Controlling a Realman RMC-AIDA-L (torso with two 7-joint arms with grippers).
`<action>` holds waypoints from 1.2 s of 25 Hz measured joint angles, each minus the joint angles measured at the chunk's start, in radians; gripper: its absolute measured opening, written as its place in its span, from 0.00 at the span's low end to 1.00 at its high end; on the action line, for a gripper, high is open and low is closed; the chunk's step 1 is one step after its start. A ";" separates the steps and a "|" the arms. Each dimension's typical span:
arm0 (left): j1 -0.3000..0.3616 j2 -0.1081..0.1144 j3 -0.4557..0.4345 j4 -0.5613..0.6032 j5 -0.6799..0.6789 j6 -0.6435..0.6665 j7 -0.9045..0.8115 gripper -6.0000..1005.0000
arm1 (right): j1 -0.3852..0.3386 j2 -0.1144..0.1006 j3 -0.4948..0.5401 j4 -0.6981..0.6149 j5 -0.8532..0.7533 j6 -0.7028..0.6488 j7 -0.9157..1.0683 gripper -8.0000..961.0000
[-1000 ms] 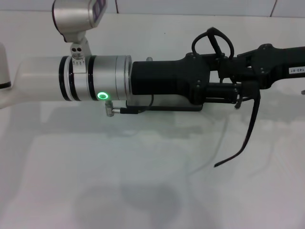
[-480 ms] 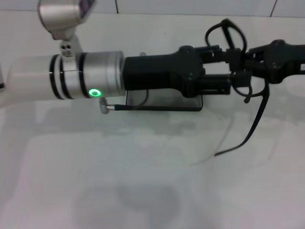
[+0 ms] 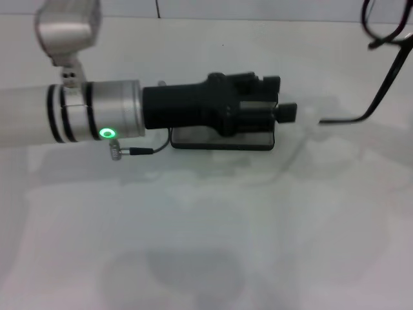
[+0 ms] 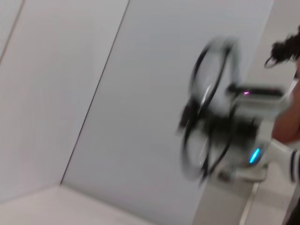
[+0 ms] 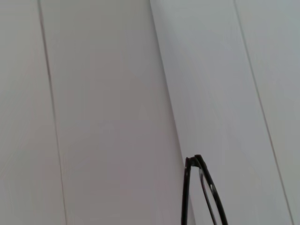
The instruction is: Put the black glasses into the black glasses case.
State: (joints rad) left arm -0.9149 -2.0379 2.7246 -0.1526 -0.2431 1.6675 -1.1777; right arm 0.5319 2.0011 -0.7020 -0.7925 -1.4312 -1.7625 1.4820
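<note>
Glasses carried off rightward since a second ago: black glasses (image 3: 386, 45) now hang at far right table (image 3: 206, 245) edge, presumably held by right gripper, out of view. Left gripper (image 3: 284, 113) hovers over black glasses case (image 3: 222, 141), fingers open, not touching it

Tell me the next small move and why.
Probably draw the left gripper back off the black glasses case: it hangs right over the case, while the black glasses wait lifted at the far right, seemingly in the right gripper.
</note>
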 joint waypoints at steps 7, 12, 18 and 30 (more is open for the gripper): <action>-0.071 -0.049 0.113 0.031 0.009 -0.051 0.004 0.75 | 0.050 0.015 -0.013 0.108 0.101 0.015 -0.099 0.12; -0.116 -0.049 0.119 0.104 0.043 -0.028 0.014 0.75 | 0.108 0.011 -0.074 0.188 0.084 0.116 -0.133 0.12; -0.122 -0.040 0.118 0.092 0.015 0.054 0.040 0.75 | 0.111 0.011 -0.204 0.194 0.081 0.222 -0.143 0.12; -0.088 -0.026 0.117 0.047 -0.039 0.098 0.061 0.75 | 0.118 0.012 -0.250 0.240 -0.032 0.276 -0.137 0.12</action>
State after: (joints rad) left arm -1.0028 -2.0638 2.8414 -0.1053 -0.2818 1.7657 -1.1170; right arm 0.6498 2.0134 -0.9515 -0.5529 -1.4634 -1.4866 1.3447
